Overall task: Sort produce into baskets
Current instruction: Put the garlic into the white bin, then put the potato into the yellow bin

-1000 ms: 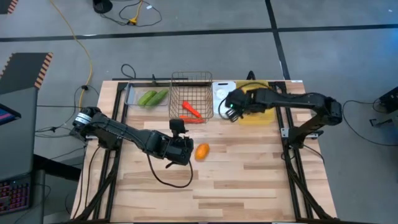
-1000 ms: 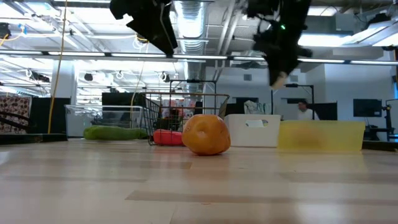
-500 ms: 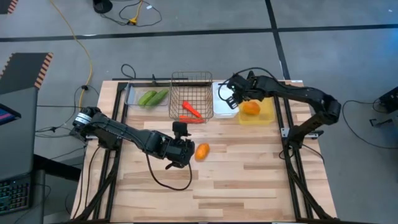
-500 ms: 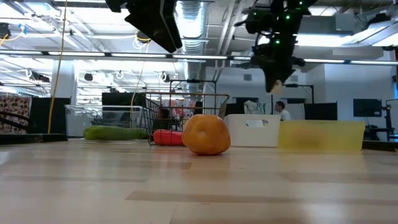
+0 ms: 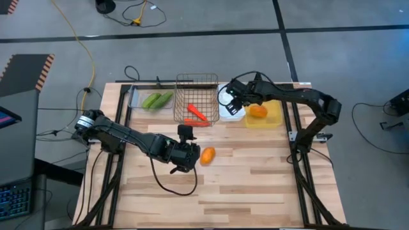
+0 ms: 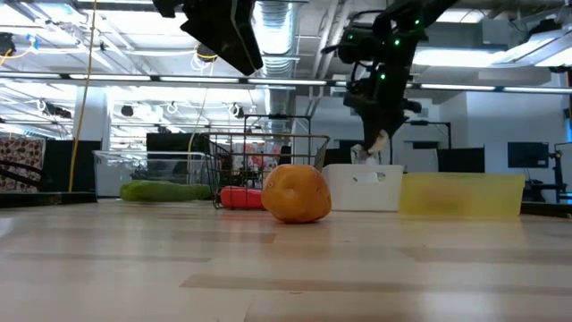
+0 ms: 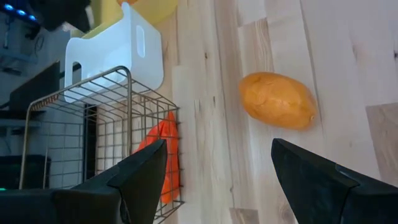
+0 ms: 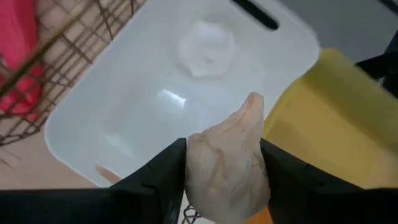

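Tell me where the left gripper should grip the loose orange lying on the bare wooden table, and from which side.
Grip the round orange across its narrower middle, coming straight down from above. It lies alone on the wooden table, slightly oval in the left wrist view, so fingers closing across the short axis should hold best. The left gripper is right beside it, fingers open; nothing crowds it.

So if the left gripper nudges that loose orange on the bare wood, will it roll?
Probably. The round orange fruit sits alone on the flat wooden table, nothing bracing it. The left wrist view shows it slightly oblong, so it may wobble sideways. The open left gripper looks wide enough to straddle it.
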